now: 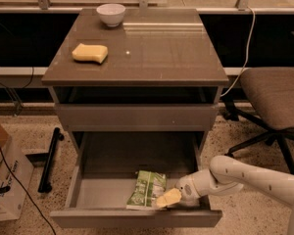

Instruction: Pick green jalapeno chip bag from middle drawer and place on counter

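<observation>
The green jalapeno chip bag (pixel 146 188) lies flat on the floor of the open middle drawer (pixel 88 192), near its front wall and right of centre. My gripper (pixel 167 198) reaches in from the right on the white arm, low inside the drawer, its yellowish fingertip at the bag's lower right corner. The counter (pixel 161 53) is the glossy grey-brown top of the cabinet above.
A yellow sponge (pixel 90 53) and a white bowl (pixel 110 13) sit on the counter's left and back. An office chair (pixel 277 102) stands to the right. A cardboard box (pixel 5 177) and a black bar (pixel 50 158) lie on the floor at the left.
</observation>
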`<move>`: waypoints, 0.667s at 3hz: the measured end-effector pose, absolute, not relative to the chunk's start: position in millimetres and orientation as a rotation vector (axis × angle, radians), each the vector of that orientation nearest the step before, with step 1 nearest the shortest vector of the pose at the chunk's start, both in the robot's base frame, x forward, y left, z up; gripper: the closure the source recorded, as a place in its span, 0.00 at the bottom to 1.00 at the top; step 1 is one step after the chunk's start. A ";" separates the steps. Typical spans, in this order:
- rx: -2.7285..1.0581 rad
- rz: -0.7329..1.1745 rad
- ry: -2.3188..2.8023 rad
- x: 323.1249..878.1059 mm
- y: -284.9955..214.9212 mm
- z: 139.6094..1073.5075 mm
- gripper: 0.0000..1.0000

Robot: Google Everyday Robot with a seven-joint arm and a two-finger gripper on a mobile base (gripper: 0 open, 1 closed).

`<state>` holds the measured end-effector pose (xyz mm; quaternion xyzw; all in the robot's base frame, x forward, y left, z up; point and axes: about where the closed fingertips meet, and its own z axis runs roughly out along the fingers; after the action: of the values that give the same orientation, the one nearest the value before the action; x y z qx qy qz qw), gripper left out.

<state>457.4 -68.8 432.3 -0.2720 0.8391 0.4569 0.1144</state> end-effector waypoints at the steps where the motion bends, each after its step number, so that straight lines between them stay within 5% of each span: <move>1: -0.769 1.379 2.459 454.5 -58.1 426.5 0.18; 2: -0.773 1.385 2.437 458.4 -50.9 431.6 0.42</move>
<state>458.4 -50.9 431.6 -0.2640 0.8324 0.4732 0.1164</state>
